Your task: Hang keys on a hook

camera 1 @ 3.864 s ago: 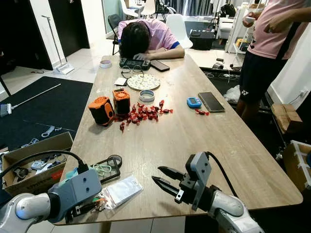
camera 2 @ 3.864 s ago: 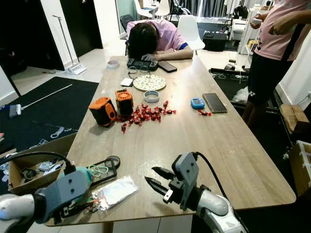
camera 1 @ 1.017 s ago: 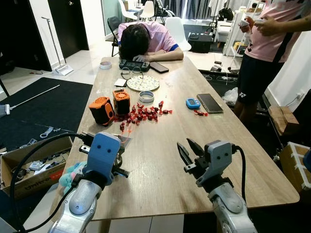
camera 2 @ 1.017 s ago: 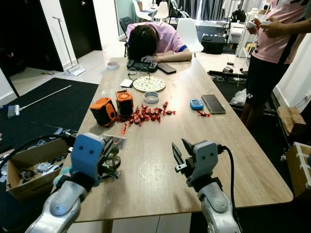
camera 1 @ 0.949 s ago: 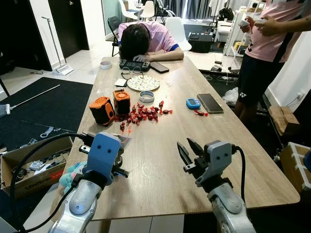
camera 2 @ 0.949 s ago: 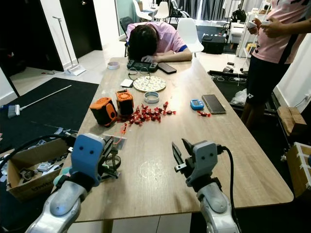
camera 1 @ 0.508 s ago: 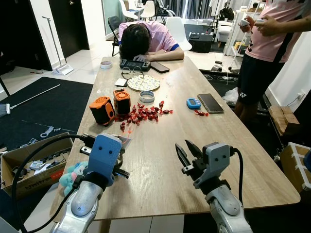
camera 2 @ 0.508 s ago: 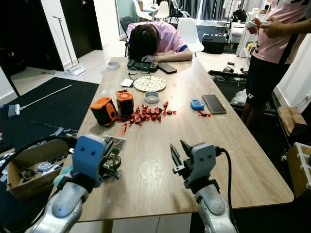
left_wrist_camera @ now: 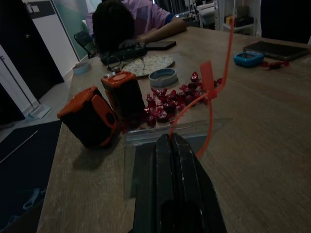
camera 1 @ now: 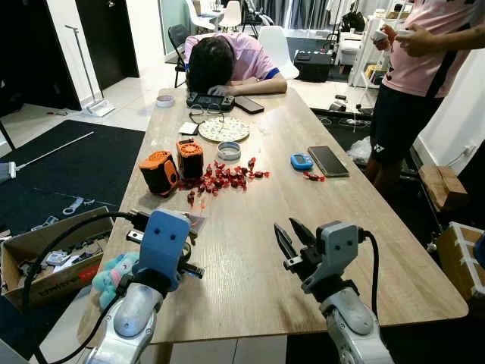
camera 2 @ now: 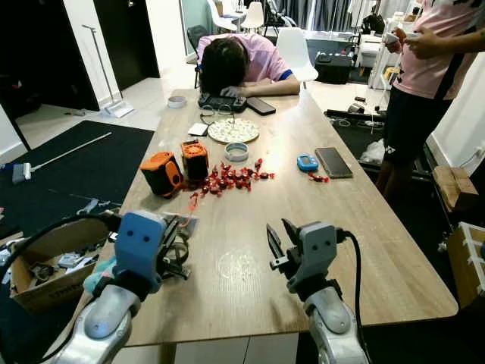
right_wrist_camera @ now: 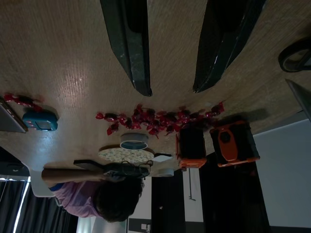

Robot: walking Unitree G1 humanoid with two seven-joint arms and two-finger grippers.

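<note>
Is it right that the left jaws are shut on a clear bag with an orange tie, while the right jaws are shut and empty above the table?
Not quite. The right gripper has its jaws open, not shut; the right wrist view shows a clear gap between them above the table. The left gripper is indeed shut on the clear bag with its orange tie.

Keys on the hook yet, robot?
Not yet. Done: the left gripper is shut on a clear bag with an orange tie; I cannot make out keys inside. In hand: that bag, held above the table. The right gripper is open, holding nothing. Left: finding a hook and hanging it.
</note>
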